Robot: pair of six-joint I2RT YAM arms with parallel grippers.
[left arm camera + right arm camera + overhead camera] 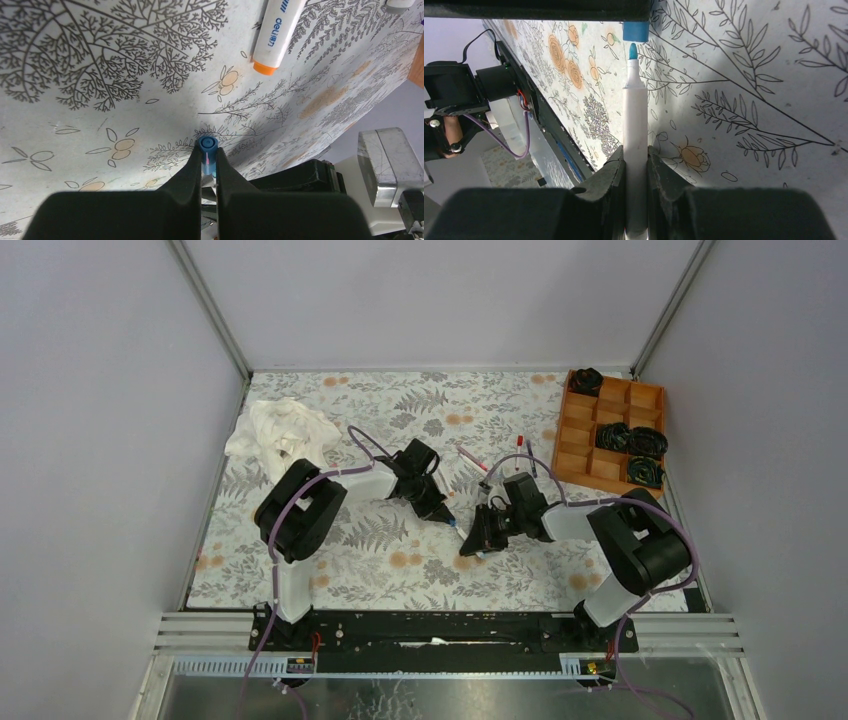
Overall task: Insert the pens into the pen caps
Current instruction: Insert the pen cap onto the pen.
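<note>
Holding blue cap and white pen (pixel 612 436), wooden tray (pixel 580 435), pens (pixel 472 460) nearby

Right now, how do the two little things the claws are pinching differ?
The blue cap is short and stubby; the white pen is long and thin. The cap is blue all over; the pen is blue only at its tip. The left gripper pinches the cap, the right gripper the pen. Both share that blue and face each other, not yet joined.
</note>
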